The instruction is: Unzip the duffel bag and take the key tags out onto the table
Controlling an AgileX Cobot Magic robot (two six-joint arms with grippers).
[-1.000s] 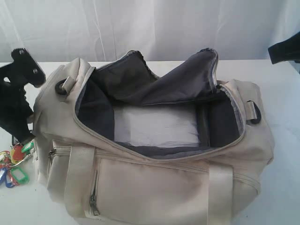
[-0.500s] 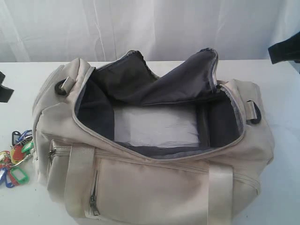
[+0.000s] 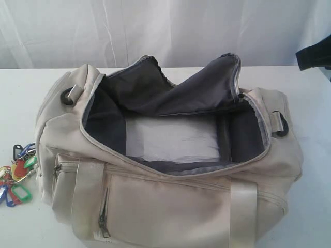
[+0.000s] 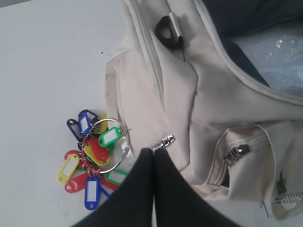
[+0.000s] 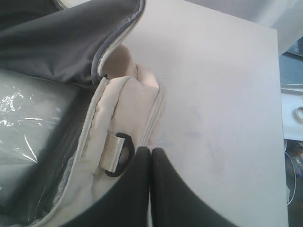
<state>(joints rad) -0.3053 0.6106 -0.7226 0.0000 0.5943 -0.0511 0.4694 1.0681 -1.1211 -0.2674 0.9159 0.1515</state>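
The cream duffel bag (image 3: 170,201) lies unzipped on the white table (image 3: 20,93), its dark lining and a clear plastic sheet inside showing. The key tags (image 3: 15,175) lie on the table by the bag's left end; they also show as key tags (image 4: 92,153) in the left wrist view, beside the duffel bag (image 4: 189,85). My left gripper (image 4: 152,150) hangs above them, shut and empty, out of the exterior view. Over the bag's right end, beside the duffel bag (image 5: 118,109) and its black strap ring, my right gripper (image 5: 150,150) is shut and empty.
A white curtain hangs behind the table. A dark part of the right arm (image 3: 313,57) shows at the exterior view's right edge. The table's edge (image 5: 279,118) lies to the right of the bag, with clutter beyond it.
My left gripper, which stood by the key tags at the bag's left end, has drawn away to the left and out of the exterior view. The tags stay on the table.
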